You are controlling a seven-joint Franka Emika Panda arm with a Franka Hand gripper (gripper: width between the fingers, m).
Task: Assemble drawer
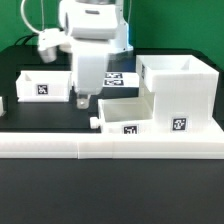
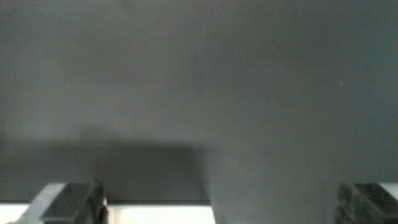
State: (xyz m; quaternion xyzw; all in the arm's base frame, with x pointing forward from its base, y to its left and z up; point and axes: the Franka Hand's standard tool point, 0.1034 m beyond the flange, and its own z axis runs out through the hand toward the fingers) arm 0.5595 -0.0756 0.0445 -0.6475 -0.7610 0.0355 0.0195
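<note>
At the exterior view's left, the left tray (image 1: 45,90) is seen lying open-topped on the black table (image 1: 110,190), its tagged wall turned to the camera. Just beside its right-hand wall the gripper (image 1: 80,99) is held low, pointed straight down, and nothing is gripped. In the wrist view the gripper (image 2: 222,203) is shown with its fingers (image 2: 71,200) set wide apart; only dark table (image 2: 196,80) is seen between them, plus a pale strip at the frame's edge that cannot be identified. Behind the gripper the marker board (image 1: 118,78) is glimpsed, flat and partly hidden.

Now the relation that matters. The knobbed tray (image 1: 128,127) is found to the exterior view's right of the gripper and a little nearer the camera, near but apart. Its knob (image 1: 93,123) is pointed back toward the gripper's side, and its long axis is judged to run across the view, toward the housing (image 1: 185,100). The tray's far end is set against the housing's left face; whether it is partly entered cannot be told. The housing is stood upright at the right, the tallest thing on the table, open at the top.

Along the front the long low barrier (image 1: 110,148) is laid, with knobbed tray and housing close against it. Room is therefore judged ample on the gripper's side and tight at the front. The table is flat, dark and matte, and a sliding push along it is thought likely to be borne well.
</note>
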